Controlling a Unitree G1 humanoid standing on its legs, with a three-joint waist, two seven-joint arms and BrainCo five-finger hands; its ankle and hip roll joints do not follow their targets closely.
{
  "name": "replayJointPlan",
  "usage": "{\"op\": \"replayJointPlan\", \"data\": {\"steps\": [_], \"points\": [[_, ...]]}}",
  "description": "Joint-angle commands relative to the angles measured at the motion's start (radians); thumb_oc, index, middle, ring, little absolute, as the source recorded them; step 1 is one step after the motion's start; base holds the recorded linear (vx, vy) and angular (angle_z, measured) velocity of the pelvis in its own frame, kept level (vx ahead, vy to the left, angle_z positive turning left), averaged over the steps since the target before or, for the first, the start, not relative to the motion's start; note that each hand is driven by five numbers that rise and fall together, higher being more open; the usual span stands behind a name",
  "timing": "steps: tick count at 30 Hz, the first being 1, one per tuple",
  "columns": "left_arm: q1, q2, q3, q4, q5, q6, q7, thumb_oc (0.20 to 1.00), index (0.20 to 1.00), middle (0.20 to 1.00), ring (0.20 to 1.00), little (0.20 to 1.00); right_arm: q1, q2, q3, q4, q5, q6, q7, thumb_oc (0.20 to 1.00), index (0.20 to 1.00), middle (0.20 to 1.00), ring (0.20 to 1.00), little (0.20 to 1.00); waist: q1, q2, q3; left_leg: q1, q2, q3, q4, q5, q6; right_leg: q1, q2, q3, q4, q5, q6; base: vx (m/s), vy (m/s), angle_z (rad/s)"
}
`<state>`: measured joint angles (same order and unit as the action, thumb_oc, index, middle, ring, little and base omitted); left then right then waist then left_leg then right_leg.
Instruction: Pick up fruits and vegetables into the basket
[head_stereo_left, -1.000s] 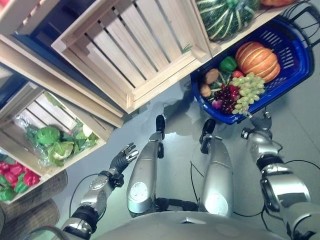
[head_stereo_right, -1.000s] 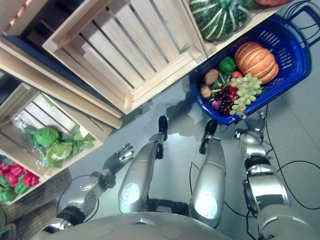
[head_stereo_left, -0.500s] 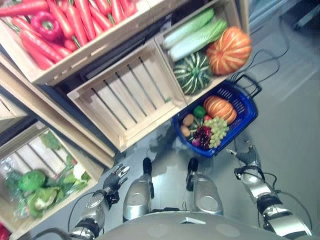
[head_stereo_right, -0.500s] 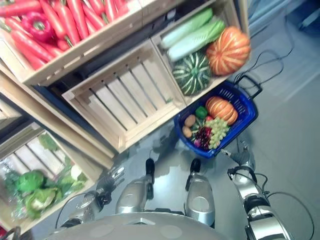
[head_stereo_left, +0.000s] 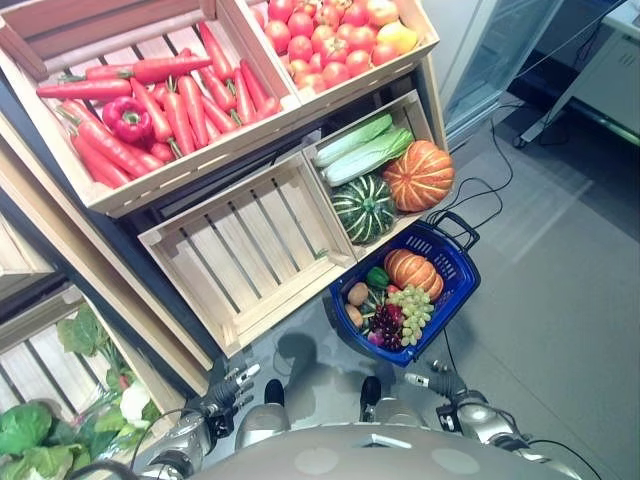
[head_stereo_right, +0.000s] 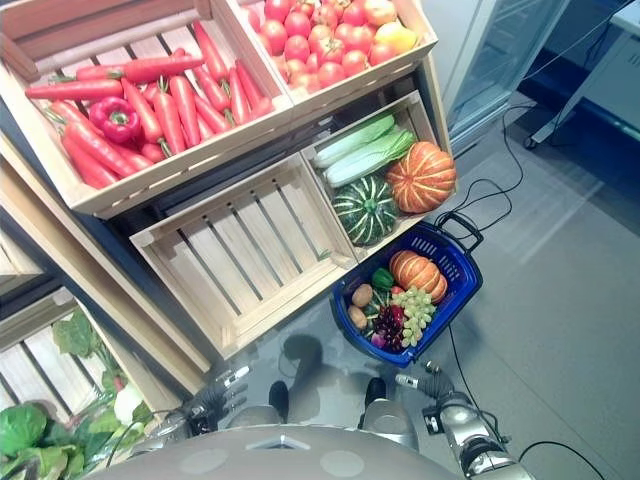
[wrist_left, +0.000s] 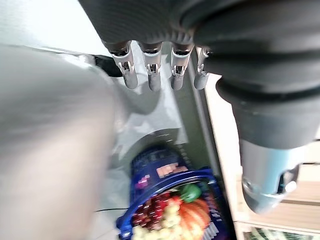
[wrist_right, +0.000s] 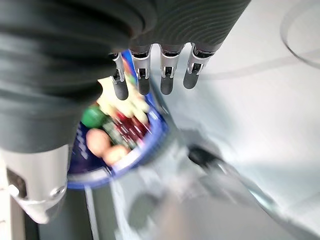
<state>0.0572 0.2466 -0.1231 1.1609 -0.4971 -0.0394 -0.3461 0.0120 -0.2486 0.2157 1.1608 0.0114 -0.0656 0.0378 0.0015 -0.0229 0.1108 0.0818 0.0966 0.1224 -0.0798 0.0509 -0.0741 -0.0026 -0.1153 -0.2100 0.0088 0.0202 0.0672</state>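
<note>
While both arms hang low, the left robot hand (head_stereo_left: 228, 390) and the right robot hand (head_stereo_left: 438, 382) are empty, fingers straight and relaxed; the blue basket (head_stereo_left: 455, 283) sits on the floor just ahead of the right one, already holding a small pumpkin (head_stereo_left: 412, 270), green grapes (head_stereo_left: 415, 309) and dark grapes (head_stereo_left: 388, 322); crates above it hold a striped squash (head_stereo_left: 363, 207), red chili peppers and tomatoes (head_stereo_left: 320, 40). A reach to the upper crates looks long; a fruit gripped loosely might drop short of the basket, or roll away across the floor.

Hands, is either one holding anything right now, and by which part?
Nothing is held. The left hand and right hand both hang open above the floor, apart from the basket.
</note>
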Motion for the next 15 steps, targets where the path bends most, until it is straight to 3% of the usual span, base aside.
{"op": "replayJointPlan", "data": {"steps": [1, 4, 10, 12, 15], "points": [[-0.067, -0.006, -0.03, 0.048, 0.056, 0.002, -0.011, 1.0, 1.0, 1.0, 1.0, 1.0, -0.051, 0.015, 0.052, 0.029, 0.034, 0.026, 0.094, 1.0, 1.0, 1.0, 1.0, 1.0, -0.005, -0.013, 0.034, -0.001, -0.015, 0.049, 0.056, -0.099, 0.038, 0.043, -0.08, 0.002, 0.016, -0.014, 0.094, -0.01, 0.042, -0.11], [-0.083, -0.016, -0.041, 0.054, 0.067, 0.026, 0.0, 1.0, 1.0, 1.0, 1.0, 1.0, -0.057, 0.027, 0.05, 0.063, 0.057, 0.084, 0.153, 1.0, 1.0, 1.0, 1.0, 1.0, -0.006, -0.006, 0.026, 0.009, -0.018, 0.052, 0.061, -0.107, 0.04, 0.053, -0.081, -0.004, 0.005, -0.013, 0.09, -0.02, 0.034, -0.12], [-0.098, -0.024, -0.058, 0.052, 0.073, 0.054, 0.002, 1.0, 1.0, 1.0, 1.0, 1.0, -0.073, 0.025, 0.045, 0.077, 0.093, 0.103, 0.184, 1.0, 1.0, 1.0, 1.0, 1.0, -0.009, 0.004, 0.019, 0.019, -0.02, 0.051, 0.075, -0.116, 0.043, 0.067, -0.078, -0.006, 0.007, -0.023, 0.082, 0.0, 0.013, -0.02], [-0.104, -0.03, -0.07, 0.06, 0.098, 0.061, 0.007, 1.0, 1.0, 1.0, 1.0, 1.0, -0.07, 0.028, 0.036, 0.092, 0.13, 0.142, 0.21, 1.0, 1.0, 1.0, 1.0, 1.0, -0.012, 0.008, 0.016, 0.026, -0.019, 0.046, 0.071, -0.115, 0.044, 0.075, -0.074, -0.008, 0.006, -0.026, 0.078, 0.0, 0.0, 0.0], [-0.101, -0.038, -0.071, 0.068, 0.084, 0.06, 0.004, 1.0, 1.0, 1.0, 1.0, 1.0, -0.067, 0.027, 0.023, 0.106, 0.116, 0.134, 0.22, 1.0, 1.0, 1.0, 1.0, 1.0, -0.014, 0.01, 0.012, 0.038, -0.018, 0.045, 0.068, -0.118, 0.043, 0.087, -0.071, -0.008, 0.002, -0.031, 0.076, 0.0, 0.0, 0.0]]}}
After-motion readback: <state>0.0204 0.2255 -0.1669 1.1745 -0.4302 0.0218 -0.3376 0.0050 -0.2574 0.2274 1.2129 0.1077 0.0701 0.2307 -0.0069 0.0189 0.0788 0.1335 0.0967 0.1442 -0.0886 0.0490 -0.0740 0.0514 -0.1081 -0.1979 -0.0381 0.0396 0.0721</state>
